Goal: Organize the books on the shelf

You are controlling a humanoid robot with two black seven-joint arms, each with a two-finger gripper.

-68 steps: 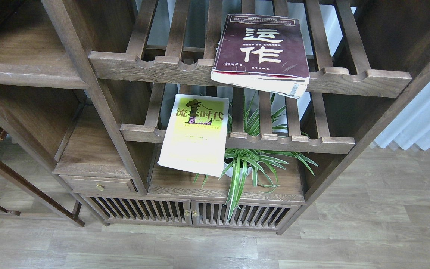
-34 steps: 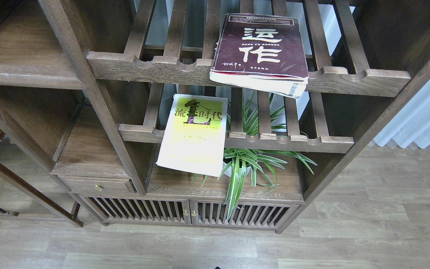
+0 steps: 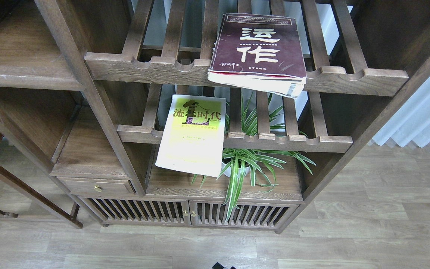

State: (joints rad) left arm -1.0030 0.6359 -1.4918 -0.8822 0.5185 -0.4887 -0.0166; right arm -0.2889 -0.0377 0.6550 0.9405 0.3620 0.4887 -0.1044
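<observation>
Our maroon book (image 3: 258, 50) lies flat on the upper slatted rack (image 3: 151, 67), overhanging its front rail. Our yellow-green-and-white book (image 3: 192, 136) overhangs the lower slatted rack (image 3: 289, 141), beside a spider plant (image 3: 250, 164). We cannot tell how our fingers stand.

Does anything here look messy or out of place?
Yes. The maroon book and the yellow-green book lie flat on slatted racks, both skewed and hanging over the front rails. The maroon one's page edges look worn.
</observation>
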